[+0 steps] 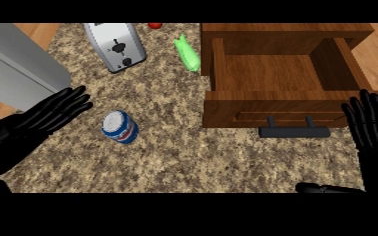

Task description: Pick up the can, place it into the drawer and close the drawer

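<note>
**Can on the worktop, drawer open, both hands empty**

The can (119,127) stands upright on the speckled worktop (184,155), a little to 9 o'clock of the middle of the view. It is blue and white, and its pale top end points up. Nothing touches it.

The left hand (46,115) shows at 9 o'clock of the can, near it but apart. Its fingers are straight and spread, pointing toward 2 o'clock, and it holds nothing.

The right hand (363,130) shows at the 3 o'clock edge of the view. Its fingers are straight and point toward 12 o'clock, with the thumb low at 5 o'clock. It also holds nothing. The fingertips are just beside the front corner of the drawer (273,75); I cannot tell if they touch it.

The wooden drawer is pulled open at 2 o'clock of the can, well apart from it. Its dark handle (294,131) is on the front panel, toward 6 o'clock.

At 12 o'clock of the can stands a silver toaster (114,46). A green object (188,56) lies between the toaster and the drawer, and a small red object (155,25) is at the far edge.
</note>
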Available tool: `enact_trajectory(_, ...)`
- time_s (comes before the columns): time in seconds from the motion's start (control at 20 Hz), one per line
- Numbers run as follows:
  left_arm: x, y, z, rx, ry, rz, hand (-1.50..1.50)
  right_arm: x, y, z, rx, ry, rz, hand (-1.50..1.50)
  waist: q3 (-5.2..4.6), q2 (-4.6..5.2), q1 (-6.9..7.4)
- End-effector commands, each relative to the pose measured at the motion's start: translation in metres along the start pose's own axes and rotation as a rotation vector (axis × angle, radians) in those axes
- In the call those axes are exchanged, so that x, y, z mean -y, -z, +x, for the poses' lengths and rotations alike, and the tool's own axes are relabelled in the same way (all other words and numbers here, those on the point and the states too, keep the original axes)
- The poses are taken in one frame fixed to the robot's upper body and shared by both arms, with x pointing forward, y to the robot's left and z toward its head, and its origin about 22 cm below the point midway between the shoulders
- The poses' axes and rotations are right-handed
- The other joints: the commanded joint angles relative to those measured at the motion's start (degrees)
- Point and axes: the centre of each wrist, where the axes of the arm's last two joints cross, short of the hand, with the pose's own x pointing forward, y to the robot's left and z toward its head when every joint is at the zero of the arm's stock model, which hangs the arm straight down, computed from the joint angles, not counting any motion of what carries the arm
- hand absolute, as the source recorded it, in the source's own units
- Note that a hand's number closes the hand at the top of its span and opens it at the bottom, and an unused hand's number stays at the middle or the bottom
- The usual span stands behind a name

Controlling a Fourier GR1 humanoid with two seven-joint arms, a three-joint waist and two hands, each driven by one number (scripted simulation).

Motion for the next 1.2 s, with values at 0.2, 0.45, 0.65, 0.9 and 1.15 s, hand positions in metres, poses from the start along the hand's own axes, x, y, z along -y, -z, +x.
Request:
enact_trajectory(0.2,-0.006,0.024,-0.032,-0.037,0.000,0.028,-1.50,0.002,0.006,-0.017,-0.001,-0.002,-0.001,-1.50,-0.02,0.10,-0.03)
enact_trajectory(0.45,-0.009,0.015,-0.032,-0.024,-0.016,0.006,-1.50,0.024,-0.013,-0.022,-0.023,-0.032,-0.013,-1.50,0.00,0.02,0.01)
enact_trajectory(0.65,0.001,0.017,-0.052,-0.046,0.007,0.024,-1.50,0.022,-0.016,-0.015,-0.022,-0.012,0.000,-1.50,-0.01,0.00,0.02)
enact_trajectory(0.9,-0.005,0.039,-0.072,-0.052,0.023,0.035,-1.50,0.001,-0.010,-0.019,0.013,0.000,-0.001,-1.50,-0.01,0.03,-0.02)
enact_trajectory(1.15,-0.003,0.029,-0.084,-0.076,0.021,0.056,-1.50,0.036,-0.019,-0.026,0.000,-0.019,-0.011,-1.50,0.00,-0.01,0.03)
